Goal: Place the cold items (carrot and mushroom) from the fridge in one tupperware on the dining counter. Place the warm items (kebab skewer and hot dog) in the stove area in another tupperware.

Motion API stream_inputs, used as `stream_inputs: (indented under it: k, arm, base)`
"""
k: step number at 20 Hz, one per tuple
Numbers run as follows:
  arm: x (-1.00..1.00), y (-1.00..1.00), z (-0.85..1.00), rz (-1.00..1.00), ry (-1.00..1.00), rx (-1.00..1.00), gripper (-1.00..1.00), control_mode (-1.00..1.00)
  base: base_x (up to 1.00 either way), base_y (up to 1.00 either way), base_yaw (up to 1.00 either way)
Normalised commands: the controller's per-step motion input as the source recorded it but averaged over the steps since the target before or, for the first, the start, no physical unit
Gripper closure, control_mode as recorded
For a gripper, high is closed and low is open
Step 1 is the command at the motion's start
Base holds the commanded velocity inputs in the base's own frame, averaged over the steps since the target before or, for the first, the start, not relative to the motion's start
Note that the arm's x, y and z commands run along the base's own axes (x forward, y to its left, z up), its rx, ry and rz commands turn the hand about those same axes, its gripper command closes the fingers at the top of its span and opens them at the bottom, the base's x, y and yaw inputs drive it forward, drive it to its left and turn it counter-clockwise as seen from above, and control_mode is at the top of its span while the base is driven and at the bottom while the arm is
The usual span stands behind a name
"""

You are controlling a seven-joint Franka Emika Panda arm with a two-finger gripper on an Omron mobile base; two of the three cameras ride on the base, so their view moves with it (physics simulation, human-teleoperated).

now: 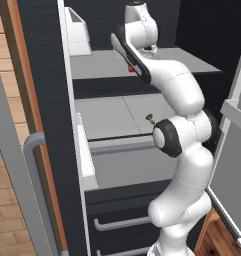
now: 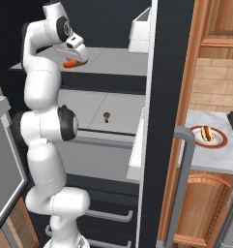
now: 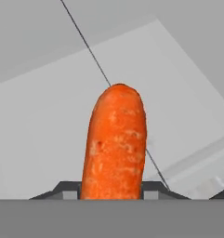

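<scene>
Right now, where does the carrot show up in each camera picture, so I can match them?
Left base view: the carrot is a small orange sliver held in front of the upper fridge shelf, peeking out beside the arm's dark joint.
Right base view: carrot at upper left, off that shelf, in the gripper.
Hand view: carrot in the centre, rising between the finger tips.
Shared landmark: the mushroom on the shelf below.
</scene>
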Motion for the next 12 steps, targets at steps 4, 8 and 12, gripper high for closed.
stream_inputs:
  k: [4,8,12]
  arm:
    - [-0.64,-0.05,-0.31,0.08,-0.16,-0.05,1.00,-1.00]
    - [-0.59,-0.06,-0.33,0.08,-0.12,-0.09,1.00,-1.00]
    - [-0.92,-0.22,0.00,0.05,-0.05,0.00,1.00,-1.00]
  base:
    - [0.00,0.00,0.00]
    - [0.00,0.00,0.00]
    - [0.00,0.00,0.00]
